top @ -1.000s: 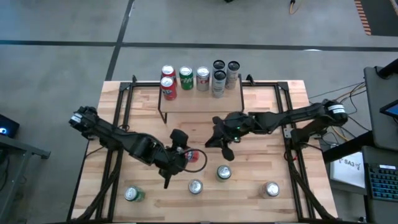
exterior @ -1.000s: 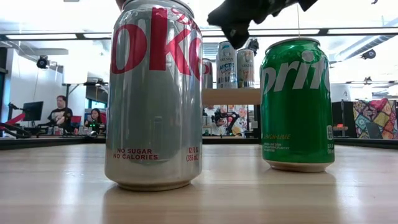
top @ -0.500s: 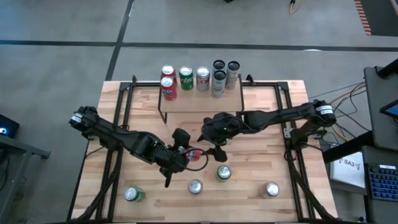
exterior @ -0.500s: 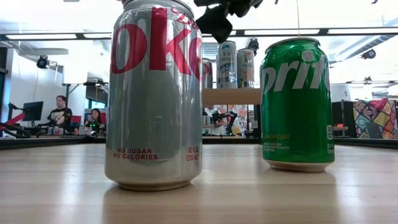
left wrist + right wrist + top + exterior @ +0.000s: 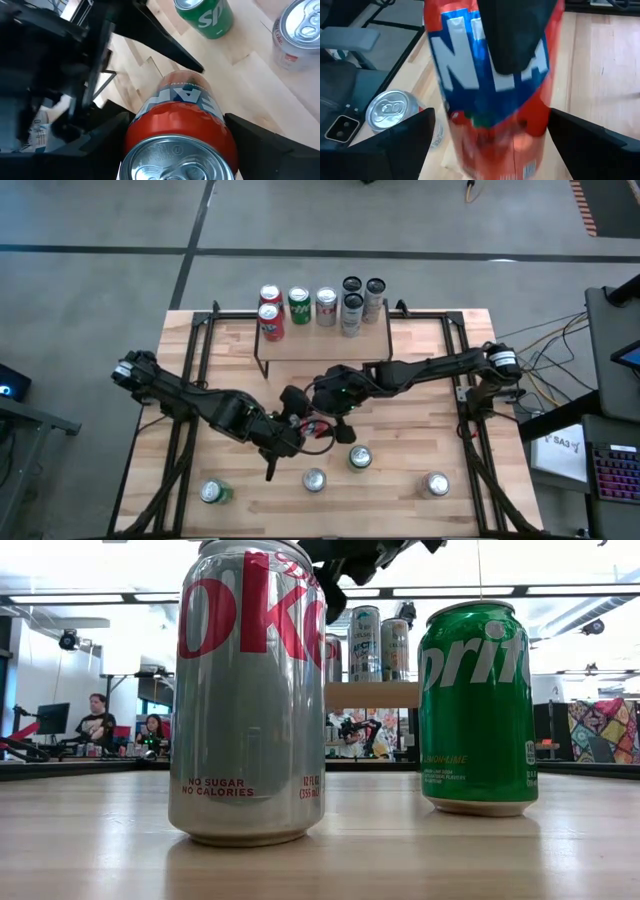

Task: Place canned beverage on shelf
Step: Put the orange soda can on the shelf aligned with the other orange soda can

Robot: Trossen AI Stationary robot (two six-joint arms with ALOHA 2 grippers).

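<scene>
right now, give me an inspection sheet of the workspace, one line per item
surface: light wood table, bare patches between the cans
job's things: orange can held off the table by the left gripper; shelf at the table's far edge carries seven upright cans
clutter: four loose cans near the front edge, among them a Diet Coke can and a Sprite can
grippers: left shut on the orange can; right gripper open, fingers either side of the same can
cables: bundle beside the right arm's base
surroundings: people seated at desks beyond the table
</scene>
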